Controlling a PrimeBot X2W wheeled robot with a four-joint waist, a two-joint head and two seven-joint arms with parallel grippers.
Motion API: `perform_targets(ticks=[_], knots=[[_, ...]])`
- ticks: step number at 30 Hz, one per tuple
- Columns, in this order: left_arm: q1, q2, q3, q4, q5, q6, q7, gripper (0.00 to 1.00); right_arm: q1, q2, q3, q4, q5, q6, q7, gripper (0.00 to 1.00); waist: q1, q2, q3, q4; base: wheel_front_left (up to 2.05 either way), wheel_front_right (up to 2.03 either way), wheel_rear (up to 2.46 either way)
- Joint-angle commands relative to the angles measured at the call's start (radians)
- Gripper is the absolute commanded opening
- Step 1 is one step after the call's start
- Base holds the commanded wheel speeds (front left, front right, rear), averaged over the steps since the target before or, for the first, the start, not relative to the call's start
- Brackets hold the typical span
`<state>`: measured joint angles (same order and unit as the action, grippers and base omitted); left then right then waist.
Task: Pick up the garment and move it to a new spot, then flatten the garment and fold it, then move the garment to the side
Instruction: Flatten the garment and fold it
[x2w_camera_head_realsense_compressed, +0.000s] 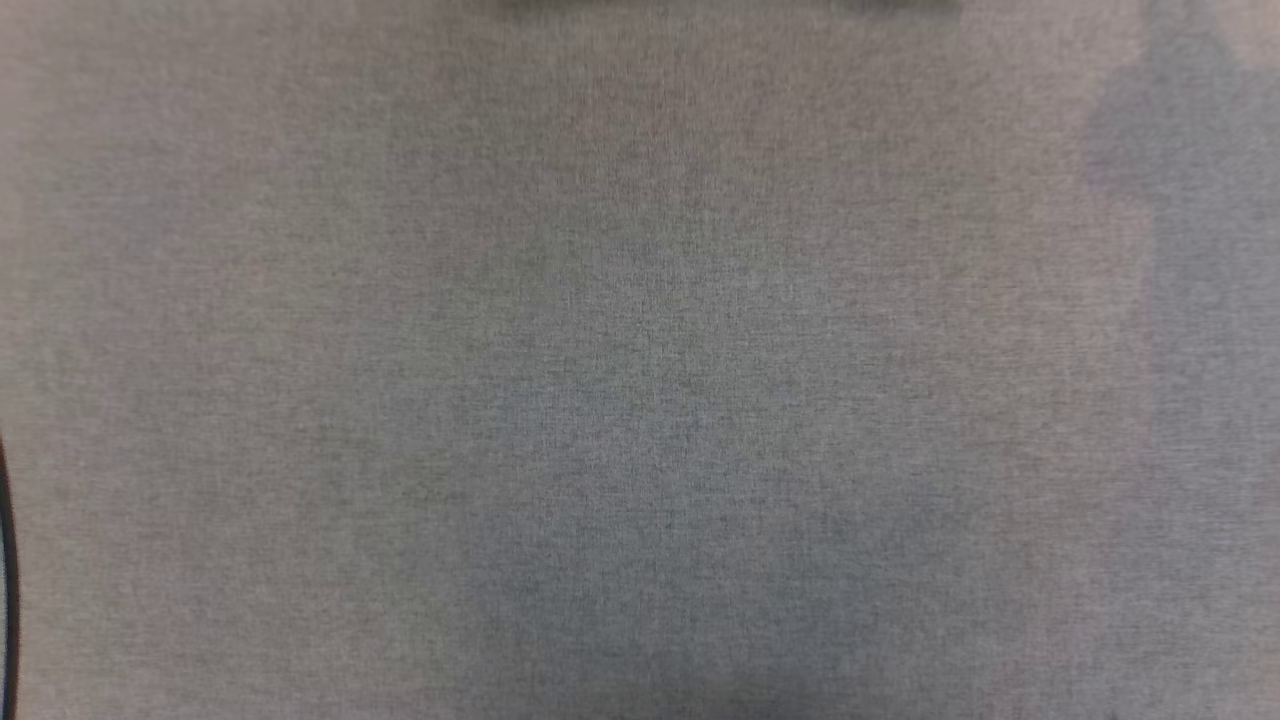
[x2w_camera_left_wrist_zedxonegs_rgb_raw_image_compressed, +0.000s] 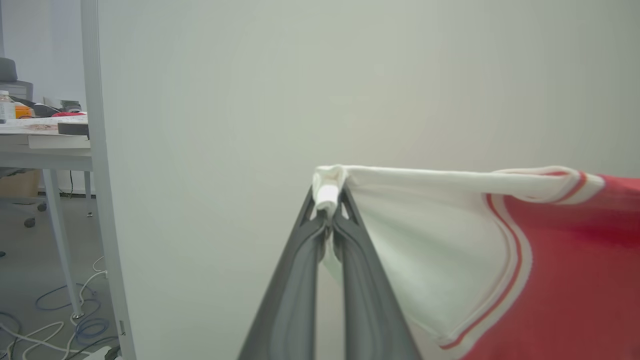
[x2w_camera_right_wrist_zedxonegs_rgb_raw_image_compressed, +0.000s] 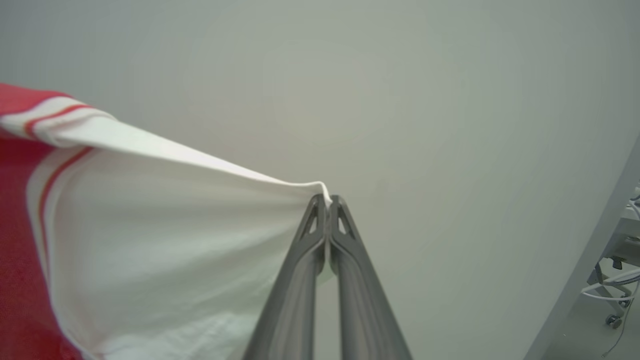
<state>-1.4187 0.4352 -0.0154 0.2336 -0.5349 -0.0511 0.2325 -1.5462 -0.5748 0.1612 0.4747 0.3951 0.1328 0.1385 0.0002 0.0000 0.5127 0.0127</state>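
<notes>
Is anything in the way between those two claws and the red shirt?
Nothing visible: the left gripper pinches one white sleeve tip of the red-and-white jersey T-shirt, the right gripper the other.

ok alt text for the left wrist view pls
The left pincer, shut, pinches the tip of a white sleeve of the red garment, which stretches off to the right in front of a pale wall panel. At the picture's far left, a cluttered desk stands over loose cables on the floor.
</notes>
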Motion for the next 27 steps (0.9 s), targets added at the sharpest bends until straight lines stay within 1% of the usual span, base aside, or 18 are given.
perform_targets(ticks=[1,6,11,15,19,27], knots=[[-0.061,0.0,0.003,0.04,0.012,-0.005,-0.028,0.0,-0.05,0.003,0.001,0.039,-0.015,-0.002,-0.023,0.0,-0.0002,0.0,0.112,0.0,0.0,0.0,0.0],[-0.199,-0.018,-0.018,0.18,0.031,-0.019,-0.112,0.0,-0.166,0.03,0.019,0.165,-0.039,-0.002,-0.105,0.0,-0.0002,0.0,0.157,0.0,0.0,0.0,0.0],[-0.236,-0.043,-0.024,0.275,0.03,-0.027,-0.185,0.0,-0.204,0.051,0.036,0.257,-0.043,-0.002,-0.18,0.0,-0.0002,0.0,0.181,0.004,0.0,0.0,0.0],[-0.197,-0.065,-0.034,0.331,0.016,-0.044,-0.244,0.0,-0.183,0.066,0.066,0.302,-0.031,-0.002,-0.228,0.0,-0.0002,0.0,0.185,0.009,0.0,0.0,0.0],[-0.121,-0.088,-0.046,0.367,-0.002,-0.058,-0.297,0.0,-0.131,0.069,0.107,0.329,-0.005,-0.002,-0.263,0.0,-0.0002,0.0,0.165,0.012,0.0,0.0,0.0],[0.098,-0.125,-0.076,0.376,-0.053,-0.073,-0.355,0.0,0.064,0.057,0.218,0.345,0.062,-0.002,-0.303,0.0,-0.0002,0.0,0.069,0.015,0.0,0.0,0.0]])
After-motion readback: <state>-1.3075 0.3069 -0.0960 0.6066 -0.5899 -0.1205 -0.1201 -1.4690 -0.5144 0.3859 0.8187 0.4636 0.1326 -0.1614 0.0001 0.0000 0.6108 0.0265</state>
